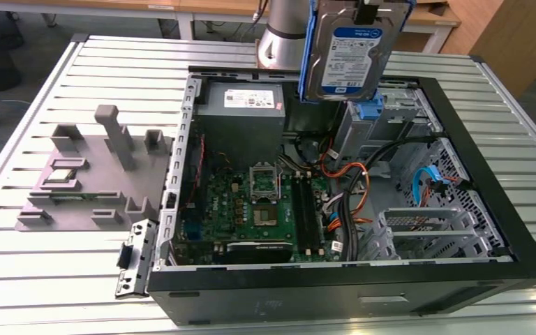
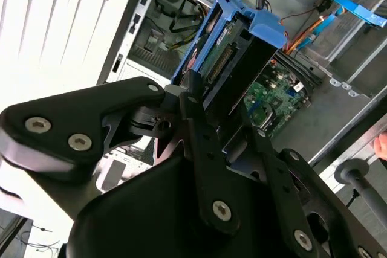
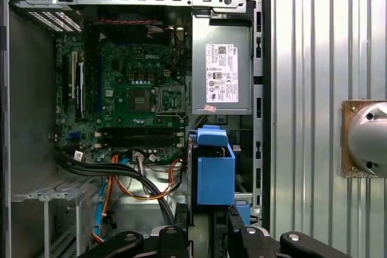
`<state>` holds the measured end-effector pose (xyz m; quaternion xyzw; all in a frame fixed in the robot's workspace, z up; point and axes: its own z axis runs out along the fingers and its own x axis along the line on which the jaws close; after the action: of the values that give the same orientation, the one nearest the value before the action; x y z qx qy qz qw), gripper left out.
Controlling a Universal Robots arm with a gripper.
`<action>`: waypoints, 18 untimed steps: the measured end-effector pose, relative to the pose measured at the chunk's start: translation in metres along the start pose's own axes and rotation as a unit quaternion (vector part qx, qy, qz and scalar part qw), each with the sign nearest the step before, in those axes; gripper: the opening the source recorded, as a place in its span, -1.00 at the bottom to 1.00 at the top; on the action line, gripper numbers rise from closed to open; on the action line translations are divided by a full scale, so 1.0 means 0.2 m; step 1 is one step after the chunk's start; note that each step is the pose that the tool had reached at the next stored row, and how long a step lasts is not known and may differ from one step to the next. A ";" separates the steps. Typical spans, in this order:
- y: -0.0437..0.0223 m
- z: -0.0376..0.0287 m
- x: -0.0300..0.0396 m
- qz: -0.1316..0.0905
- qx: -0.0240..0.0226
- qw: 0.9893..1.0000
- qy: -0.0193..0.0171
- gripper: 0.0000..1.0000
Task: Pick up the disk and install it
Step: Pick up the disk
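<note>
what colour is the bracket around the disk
Blue. The exterior view shows the bracket best, framing the disk.

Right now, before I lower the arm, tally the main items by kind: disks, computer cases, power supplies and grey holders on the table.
disk: 1
computer case: 1
power supply: 1
grey holder: 1
Total: 4

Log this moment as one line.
gripper: shut on disk | disk: upright, held above open computer case | install: not yet done
</note>
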<state>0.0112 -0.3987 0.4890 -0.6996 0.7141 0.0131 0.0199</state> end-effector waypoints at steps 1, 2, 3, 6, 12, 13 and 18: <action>0.000 0.000 0.015 0.000 0.000 1.000 0.000 -0.30; 0.000 -0.001 0.027 0.000 0.000 1.000 0.000 -0.30; 0.001 -0.001 0.040 0.000 0.000 1.000 0.000 -0.30; 0.001 -0.002 0.075 0.000 0.000 1.000 0.000 -0.30; 0.001 -0.003 0.105 0.000 0.000 1.000 0.000 -0.30; 0.001 -0.003 0.105 0.000 0.000 1.000 0.000 -0.30; 0.001 -0.003 0.106 0.000 0.000 1.000 0.000 -0.30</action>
<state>0.0107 -0.4198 0.4886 -0.6996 0.7141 0.0131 0.0199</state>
